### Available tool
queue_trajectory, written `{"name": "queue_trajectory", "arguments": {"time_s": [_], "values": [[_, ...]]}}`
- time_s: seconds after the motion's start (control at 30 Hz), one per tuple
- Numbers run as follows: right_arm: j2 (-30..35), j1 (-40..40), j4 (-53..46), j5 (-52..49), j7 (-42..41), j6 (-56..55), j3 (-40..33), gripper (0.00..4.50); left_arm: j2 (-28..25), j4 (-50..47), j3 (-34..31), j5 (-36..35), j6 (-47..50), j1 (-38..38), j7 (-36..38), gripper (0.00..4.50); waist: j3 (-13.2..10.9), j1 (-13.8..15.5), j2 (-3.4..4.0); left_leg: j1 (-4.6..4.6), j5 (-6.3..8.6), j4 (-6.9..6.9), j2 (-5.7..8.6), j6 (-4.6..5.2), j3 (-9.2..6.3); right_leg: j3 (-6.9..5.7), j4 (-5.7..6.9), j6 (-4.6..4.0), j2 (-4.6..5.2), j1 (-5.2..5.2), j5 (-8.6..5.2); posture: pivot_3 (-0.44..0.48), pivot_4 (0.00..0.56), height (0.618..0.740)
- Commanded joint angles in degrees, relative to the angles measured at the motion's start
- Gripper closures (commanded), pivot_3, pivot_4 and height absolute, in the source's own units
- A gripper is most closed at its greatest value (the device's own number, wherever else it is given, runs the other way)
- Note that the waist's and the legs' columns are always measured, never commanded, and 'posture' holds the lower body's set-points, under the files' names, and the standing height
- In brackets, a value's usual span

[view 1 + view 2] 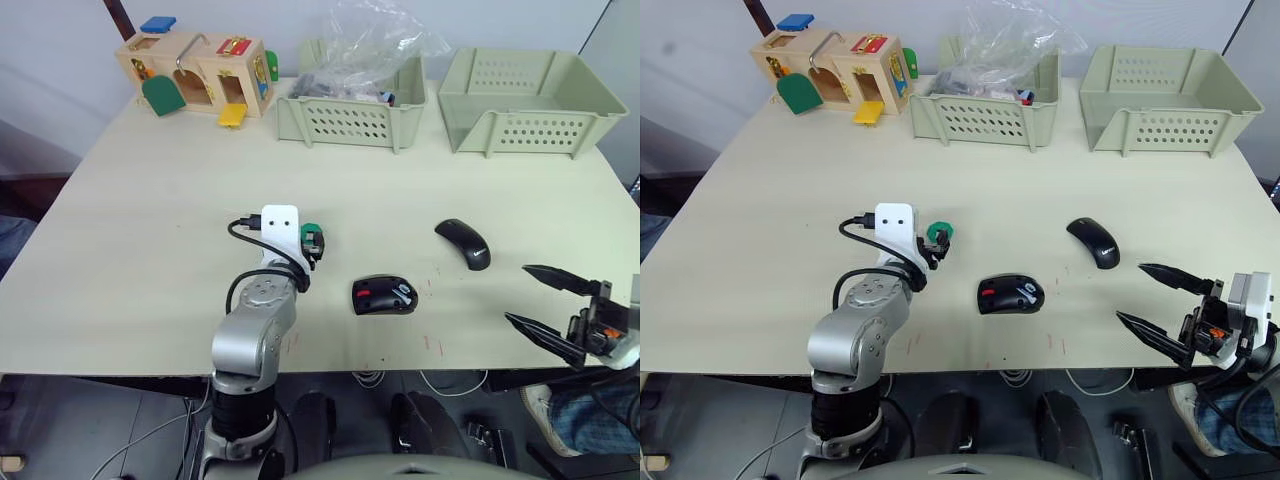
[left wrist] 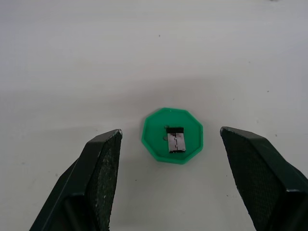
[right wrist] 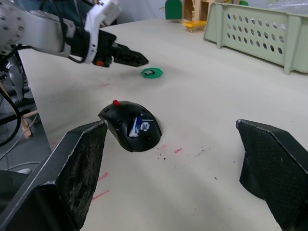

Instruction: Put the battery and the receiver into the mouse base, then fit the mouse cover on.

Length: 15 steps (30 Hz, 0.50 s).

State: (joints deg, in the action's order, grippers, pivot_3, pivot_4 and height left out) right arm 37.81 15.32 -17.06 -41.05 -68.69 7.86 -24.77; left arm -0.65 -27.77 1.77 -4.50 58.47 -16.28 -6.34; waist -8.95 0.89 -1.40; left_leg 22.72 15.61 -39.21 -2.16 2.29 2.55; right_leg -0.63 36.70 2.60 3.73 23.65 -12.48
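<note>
Bench [image 1: 150, 260] of pale cream, scuffed with small red marks near its front edge. At the front right corner the right gripper [image 1: 545, 298] hovers, jaws wide apart and empty. The mouse base [image 1: 384, 295] sits near the front edge at the middle, blue battery [image 3: 136, 126] in its open top. Left of it, the left gripper [image 2: 168, 168] hangs with jaws spread, empty, over a green disc [image 2: 173, 135] carrying the receiver [image 2: 176, 140]. The mouse cover [image 1: 464, 242] lies farther back right. Along the back edge: two green baskets [image 1: 520, 95] and a wooden toy box [image 1: 195, 75]. The Lenovo logo on the mouse cover is legible.
</note>
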Motion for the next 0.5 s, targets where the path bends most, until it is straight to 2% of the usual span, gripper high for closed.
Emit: {"name": "queue_trajectory", "arguments": {"time_s": [0.03, 0.23, 0.5], "values": [[0.30, -0.30, -1.42, -1.38, 0.10, 0.37, -0.55, 0.00, 0.53, 0.46, -0.75, 0.54, -2.46, -1.60, -0.13, 1.10, 0.00, 0.00, 0.00, 0.00, 0.00, 0.00, 0.00, 0.00, 0.00, 0.00, 0.00, 0.00, 0.00, 0.00, 0.00, 0.000, 0.150, 0.740], [0.46, -0.62, -1.52, -1.47, -0.10, 0.85, -0.54, 0.00, 0.94, 4.68, -1.33, 0.94, -5.27, -2.68, -0.29, 1.10, 0.00, -0.01, 0.00, 0.00, 0.00, 0.00, 0.00, 0.00, 0.00, 0.00, 0.00, 0.00, 0.00, 0.00, 0.00, 0.000, 0.150, 0.740], [0.67, -1.05, -1.68, -1.71, 0.30, 1.54, -0.63, 0.00, 1.38, 5.20, -1.34, 1.29, -5.94, -2.50, -0.34, 1.10, 0.00, -0.01, 0.00, 0.00, 0.00, 0.00, 0.00, 0.00, 0.00, 0.00, -0.01, 0.00, 0.00, 0.00, 0.00, 0.000, 0.150, 0.740]]}}
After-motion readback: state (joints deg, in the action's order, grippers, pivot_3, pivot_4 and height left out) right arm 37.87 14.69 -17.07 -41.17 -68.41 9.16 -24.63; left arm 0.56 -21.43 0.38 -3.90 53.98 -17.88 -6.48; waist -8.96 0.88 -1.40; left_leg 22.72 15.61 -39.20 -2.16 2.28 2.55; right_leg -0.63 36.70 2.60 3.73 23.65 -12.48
